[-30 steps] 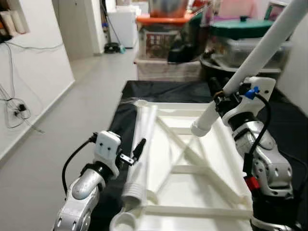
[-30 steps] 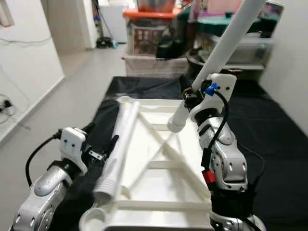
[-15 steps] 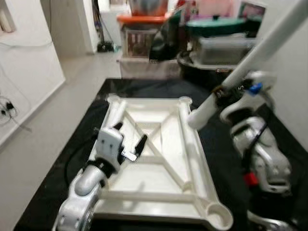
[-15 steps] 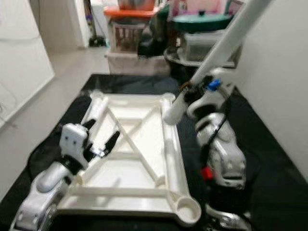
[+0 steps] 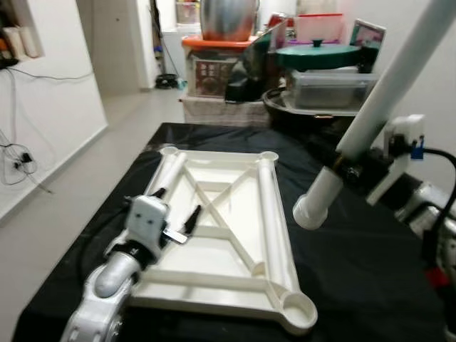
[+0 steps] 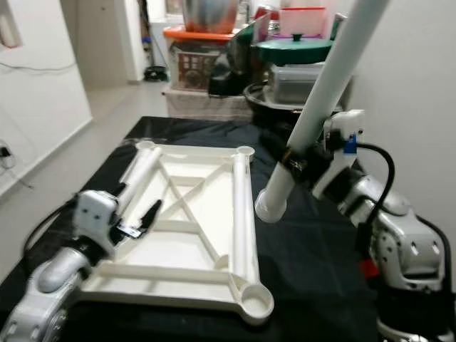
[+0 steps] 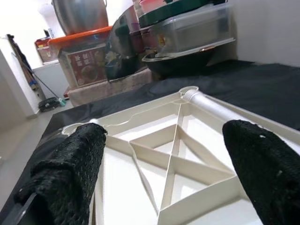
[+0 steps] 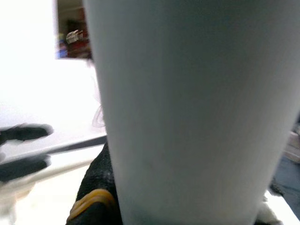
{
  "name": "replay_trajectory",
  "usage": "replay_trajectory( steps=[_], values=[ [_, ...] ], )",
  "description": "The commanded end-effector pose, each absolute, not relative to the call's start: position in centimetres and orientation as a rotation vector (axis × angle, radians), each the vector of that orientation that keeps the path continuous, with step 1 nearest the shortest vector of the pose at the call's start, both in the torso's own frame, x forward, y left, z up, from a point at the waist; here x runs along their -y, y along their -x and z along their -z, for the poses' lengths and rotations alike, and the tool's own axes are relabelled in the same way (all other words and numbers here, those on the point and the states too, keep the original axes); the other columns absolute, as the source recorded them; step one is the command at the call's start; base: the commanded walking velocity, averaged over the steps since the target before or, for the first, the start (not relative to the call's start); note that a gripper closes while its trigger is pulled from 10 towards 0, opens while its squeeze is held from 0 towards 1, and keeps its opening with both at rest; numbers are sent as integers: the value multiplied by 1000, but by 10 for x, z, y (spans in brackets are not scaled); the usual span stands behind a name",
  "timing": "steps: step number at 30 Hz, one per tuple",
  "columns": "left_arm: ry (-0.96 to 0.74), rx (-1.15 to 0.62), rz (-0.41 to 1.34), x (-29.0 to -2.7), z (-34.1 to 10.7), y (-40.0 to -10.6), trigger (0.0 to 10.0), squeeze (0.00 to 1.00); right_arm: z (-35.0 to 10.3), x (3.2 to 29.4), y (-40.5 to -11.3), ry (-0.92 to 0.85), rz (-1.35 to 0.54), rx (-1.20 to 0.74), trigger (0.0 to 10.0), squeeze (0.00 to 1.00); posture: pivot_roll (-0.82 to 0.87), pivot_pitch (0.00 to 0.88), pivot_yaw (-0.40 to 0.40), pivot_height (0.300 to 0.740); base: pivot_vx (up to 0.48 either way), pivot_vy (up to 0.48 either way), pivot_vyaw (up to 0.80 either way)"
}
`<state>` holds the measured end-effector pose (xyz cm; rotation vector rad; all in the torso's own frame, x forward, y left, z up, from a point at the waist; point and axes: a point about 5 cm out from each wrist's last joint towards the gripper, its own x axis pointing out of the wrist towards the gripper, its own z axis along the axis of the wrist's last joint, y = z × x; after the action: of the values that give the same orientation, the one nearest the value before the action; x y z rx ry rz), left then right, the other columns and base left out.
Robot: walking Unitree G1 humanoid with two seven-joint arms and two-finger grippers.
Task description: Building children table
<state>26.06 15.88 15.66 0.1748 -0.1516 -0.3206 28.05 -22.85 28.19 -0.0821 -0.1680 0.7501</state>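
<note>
Now that our right hand (image 5: 349, 171), pinching the table leg (image 5: 370, 121), is swinging clear of the tabletop frame (image 5: 228, 235), our spread left hand (image 5: 174, 217) is hovering above it, socket fitting pending.

Both eye views are looking forward and down, sharing the white frame (image 5: 221, 235). The left wrist view is skimming low over it. The right wrist view is pressing close against the white tube (image 8: 187, 112)

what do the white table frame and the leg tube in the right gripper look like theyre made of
Table frame: likely moulded plastic, cream-white with a slight sheen, with thin ribs and round corner sockets. Leg tube, held by the right gripper: smooth white, probably plastic too; could be coated metal.
</note>
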Motion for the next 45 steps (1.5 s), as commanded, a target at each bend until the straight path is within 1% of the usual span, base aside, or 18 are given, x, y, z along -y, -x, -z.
replay_trajectory(
  steps=[1, 4, 5, 6, 8, 9, 11, 12, 14, 16, 20, 29, 39, 45],
  values=[
    [-200, 81, 346, -160, -143, -256, 10000, 0, -279, 236, -277, 69, -795, 134, 0, 0, 50, 0, -46, 740, 0, 0, 0],
    [-210, 57, 349, -162, -137, -253, 10000, 0, -277, 239, -274, 72, -822, 114, 0, 0, 49, 0, -46, 740, 0, 0, 0],
    [-215, 41, 350, -163, -133, -250, 10000, 0, -274, 239, -269, 60, -868, 87, 0, 0, 50, 0, -46, 740, 0, 0, 0],
    [-212, 37, 350, -163, -132, -249, 10000, 0, -267, 233, -261, 31, -935, 57, 0, 0, 57, 0, -45, 740, 0, 0, 0],
    [-212, 37, 350, -163, -132, -249, 10000, 0, -267, 233, -261, 31, -935, 57, 0, 0, 57, 0, -45, 740, 0, 0, 0],
    [-210, 36, 350, -162, -131, -248, 10000, 0, -262, 229, -256, 11, -983, 35, 0, 0, 58, 0, -44, 740, 0, 0, 0],
    [-201, 40, 355, -160, -132, -253, 10000, 0, -256, 214, -241, -97, -1133, -3, 0, 0, 53, 0, -36, 740, 0, 0, 0],
    [-201, 40, 355, -160, -132, -253, 10000, 0, -256, 214, -241, -97, -1133, -3, 0, 0, 53, 0, -36, 740, 0, 0, 0],
    [-197, 48, 361, -159, -134, -259, 10000, 0, -249, 205, -232, -144, -1229, -40, 0, 0, 44, 0, -31, 740, 0, 0, 0],
    [-196, 53, 365, -158, -135, -262, 10000, 0, -240, 199, -227, -144, -1280, -77, 0, 0, 45, 0, -30, 740, 0, 0, 0],
    [-197, 54, 365, -159, -135, -263, 10000, 0, -237, 195, -220, -140, -1328, -95, 0, 0, 45, 0, -28, 740, 0, 0, 0],
    [-197, 57, 365, -157, -133, -266, 10000, 0, -211, 186, -217, -27, -1310, -146, 0, 0, 49, 0, -31, 740, 0, 0, 0],
    [-201, 57, 363, -158, -131, -265, 10000, 0, -198, 191, -215, 9, -1293, -179, 0, 0, 46, 0, -32, 740, 0, 0, 0],
    [-202, 58, 363, -157, -131, -265, 10000, 0, -196, 191, -214, 22, -1271, -162, 0, 0, 42, 0, -30, 740, 0, 0, 0]
  ],
)
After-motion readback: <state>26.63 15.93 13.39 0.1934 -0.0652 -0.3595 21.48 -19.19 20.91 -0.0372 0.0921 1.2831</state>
